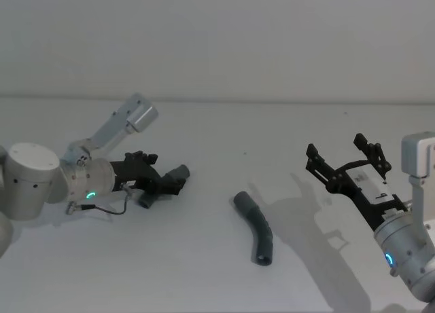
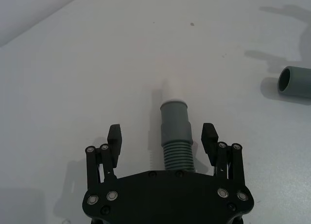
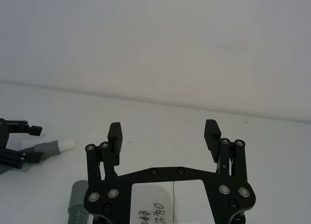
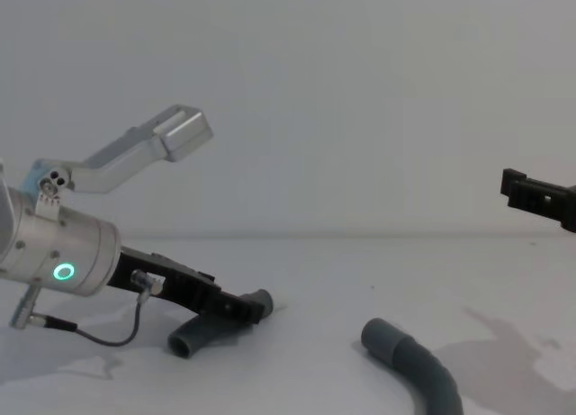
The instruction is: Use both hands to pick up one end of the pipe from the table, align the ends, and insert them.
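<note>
Straddling the short pipe piece (image 2: 174, 119) at left of the table (image 1: 204, 272) with left gripper (image 2: 162, 131) spread, unclamped; holding right gripper (image 3: 163, 128) raised at right, likewise wide apart, longer pipe piece (image 1: 257, 228) lying mid-table between.

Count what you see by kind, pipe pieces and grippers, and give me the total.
Pipe pieces: 2 (short pipe piece, long pipe piece)
Grippers: 2 (left gripper, right gripper)
Total: 4
</note>
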